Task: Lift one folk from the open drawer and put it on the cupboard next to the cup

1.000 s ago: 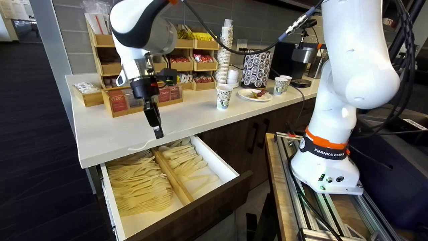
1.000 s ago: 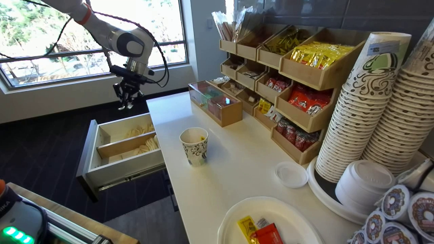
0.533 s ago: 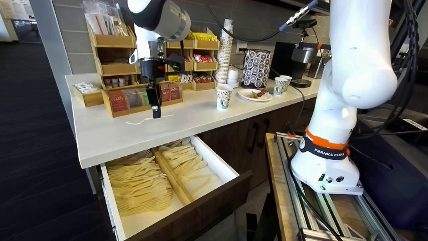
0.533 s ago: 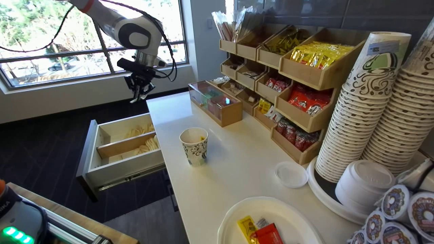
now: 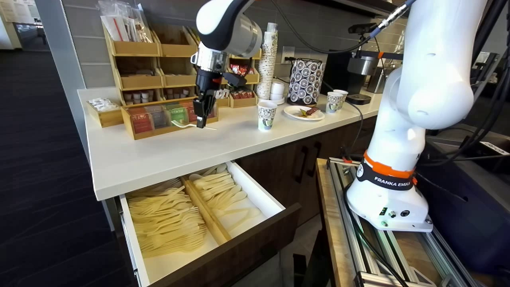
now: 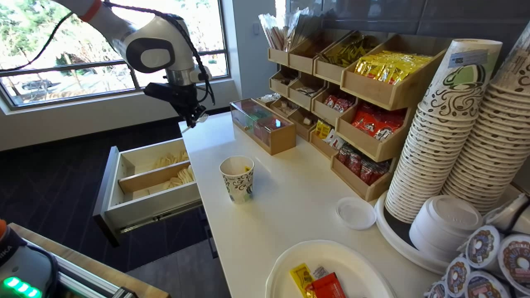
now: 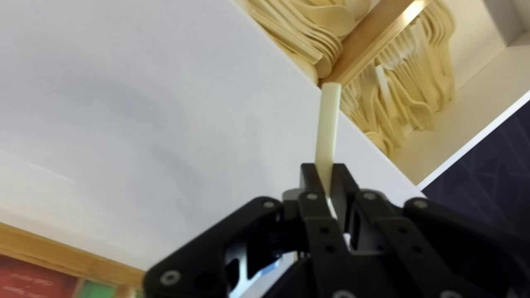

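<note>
Far left, on the cupboard top point(image 5: 119, 159), the tea box point(image 5: 149, 134) is set well back, presumably so that working room is given toward the front edge. Below, the drawer point(image 5: 167, 264) is drawn out, by which the fork pile point(image 5: 169, 219) can be reached from above.

Next, the fork point(image 5: 184, 125): held over the cupboard top, no contact with it made out. In an exterior view the head is pointed left, the handle end right; tines cannot be resolved. Roughly level, so a flat landing should be made easier.

Claw point(image 5: 201, 124): clamped on the fork, a tip pressed to either side of the handle in the wrist view. Gripped nearer the handle end, so the longer part is left unsupported; some swivel at touchdown is to be expected.

Then the cup point(image 5: 266, 115), upright, well apart from the fork. Best approached from the claw's side, it is judged, since ground just beyond is taken up by the plate point(image 5: 293, 115) with its packets point(image 5: 310, 113). Pick-up judged done; crossing, lowering and release are yet to be made. The cup looks light and could be tipped if brushed.
</note>
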Controlling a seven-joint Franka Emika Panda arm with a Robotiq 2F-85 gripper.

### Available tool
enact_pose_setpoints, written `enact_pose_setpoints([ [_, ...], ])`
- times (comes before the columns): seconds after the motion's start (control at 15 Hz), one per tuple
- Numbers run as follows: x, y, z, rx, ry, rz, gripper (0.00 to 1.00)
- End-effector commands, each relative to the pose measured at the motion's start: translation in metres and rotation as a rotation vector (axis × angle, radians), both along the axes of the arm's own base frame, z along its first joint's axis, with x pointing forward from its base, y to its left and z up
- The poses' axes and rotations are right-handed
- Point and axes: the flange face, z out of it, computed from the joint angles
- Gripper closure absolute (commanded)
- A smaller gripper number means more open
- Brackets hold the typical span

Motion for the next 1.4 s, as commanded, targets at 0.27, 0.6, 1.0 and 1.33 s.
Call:
enact_pose_setpoints([
  [0.27, -0.069, -0.048, -0.011, -0.183, -0.050, -0.350, 0.97],
  [0.6, -0.081, -0.098, -0.022, -0.289, -0.011, -0.594, 0.97],
  [1.0, -0.083, -0.110, -0.017, -0.306, -0.019, -0.620, 0.87],
  [1.33, -0.081, -0.114, -0.016, -0.293, -0.002, -0.632, 0.97],
])
